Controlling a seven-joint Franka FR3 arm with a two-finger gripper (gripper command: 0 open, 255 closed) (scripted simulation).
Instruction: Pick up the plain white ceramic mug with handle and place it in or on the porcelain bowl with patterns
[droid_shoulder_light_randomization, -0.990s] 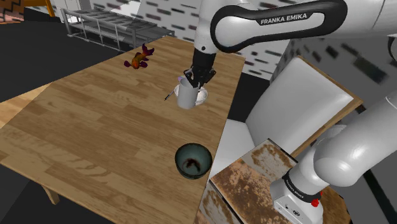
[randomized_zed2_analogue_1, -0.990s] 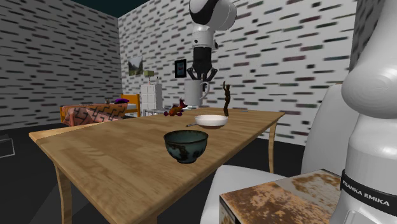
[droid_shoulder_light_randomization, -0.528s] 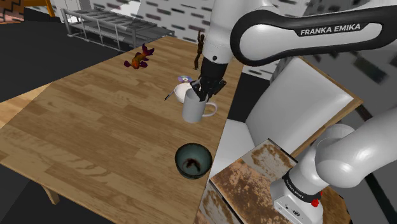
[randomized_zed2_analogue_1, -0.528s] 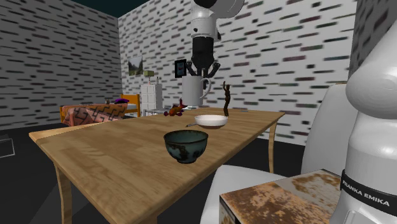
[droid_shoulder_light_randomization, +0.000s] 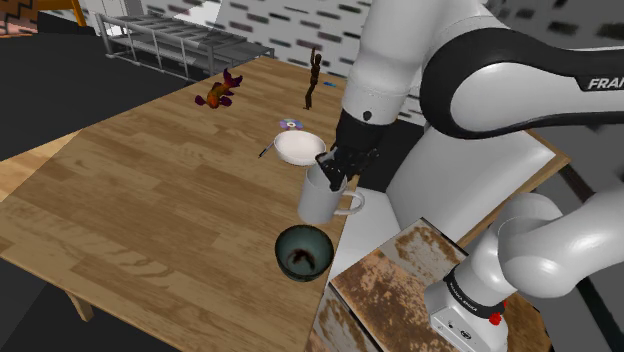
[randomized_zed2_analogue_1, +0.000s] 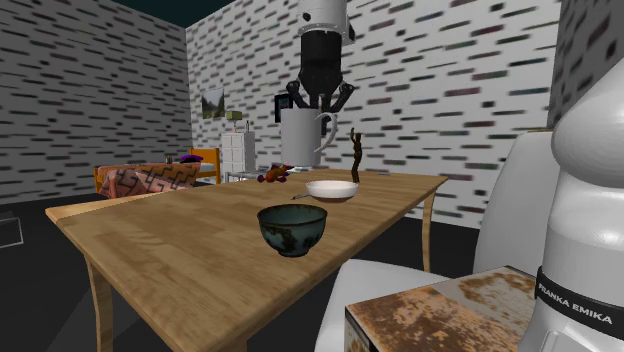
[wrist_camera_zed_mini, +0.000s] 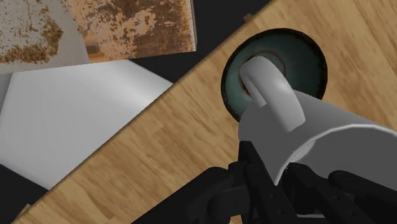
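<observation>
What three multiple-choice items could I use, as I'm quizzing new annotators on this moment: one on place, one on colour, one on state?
1. Where is the white mug?
A) resting on the floor
B) in the air above the table, near the bowl
C) inside the bowl

2. What colour is the bowl?
A) dark teal
B) red
C) yellow

3. How do the jaws stand?
A) open, empty
B) shut on the mug's rim
C) shut on nothing

Key:
1. B: the second exterior view shows the mug hanging well clear of the table.
2. A: its wall is dark teal with brown marks.
3. B: the wrist view shows them clasping the mug's wall.
</observation>
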